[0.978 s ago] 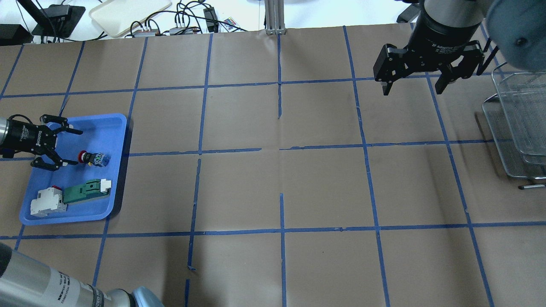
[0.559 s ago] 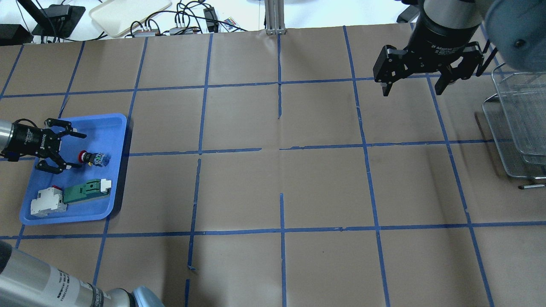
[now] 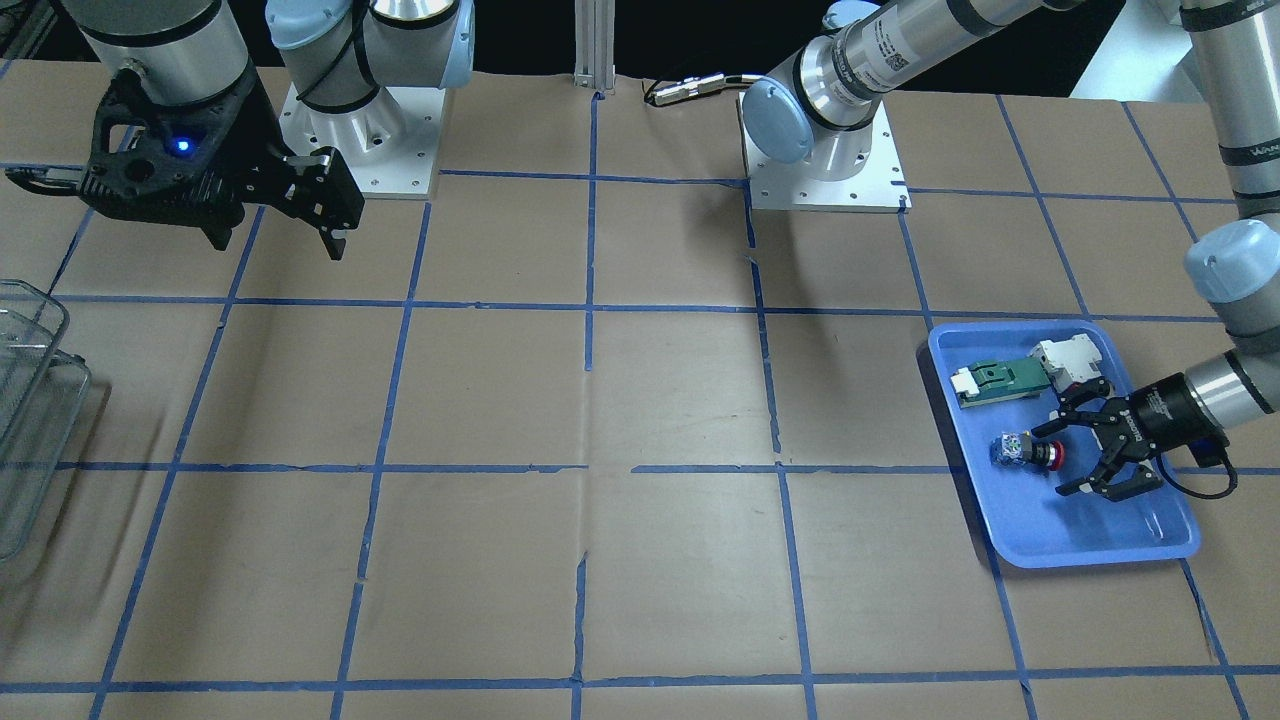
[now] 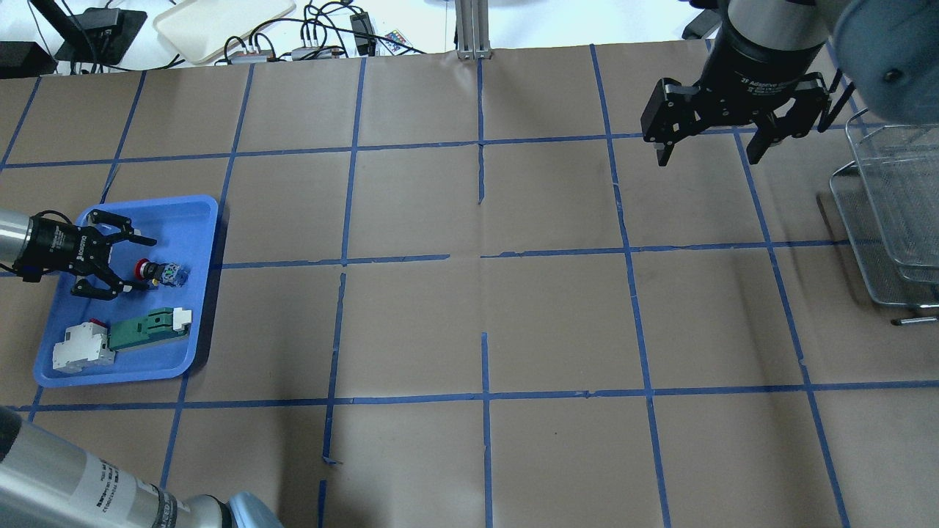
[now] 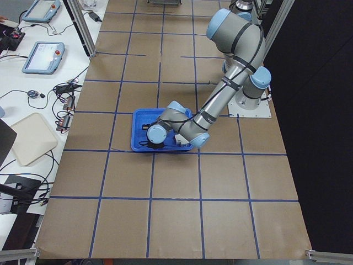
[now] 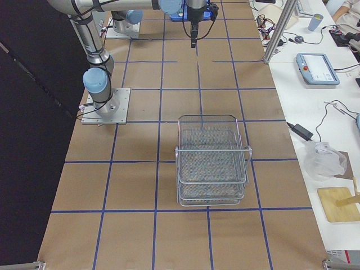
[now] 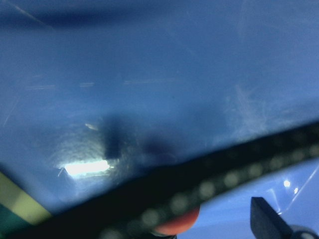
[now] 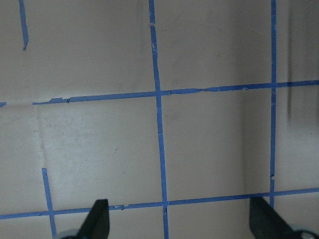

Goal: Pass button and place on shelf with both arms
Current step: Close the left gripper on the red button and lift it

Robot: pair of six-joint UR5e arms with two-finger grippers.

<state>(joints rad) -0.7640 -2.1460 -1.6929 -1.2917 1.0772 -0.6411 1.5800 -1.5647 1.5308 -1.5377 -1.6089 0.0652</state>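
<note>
The button (image 4: 158,272) lies on its side in the blue tray (image 4: 198,220), red cap toward my left gripper; it also shows in the front view (image 3: 1028,451). My left gripper (image 4: 136,265) is open, low in the tray, fingertips on either side of the red cap without closing on it; the front view shows it too (image 3: 1062,459). The left wrist view is blurred; a red cap edge (image 7: 175,225) shows at the bottom. My right gripper (image 4: 708,156) is open and empty, high over the far right of the table, near the wire shelf (image 4: 891,213).
A green-and-white flat part (image 4: 147,328) and a white block with red (image 4: 81,347) lie at the tray's near end. The shelf (image 6: 212,160) stands at the table's right end. Cables and a white tray (image 4: 220,22) lie beyond the far edge.
My left gripper has moved nearer and lower in the tray, so its open fingers now flank the button's red cap. The right gripper has hardly moved.
</note>
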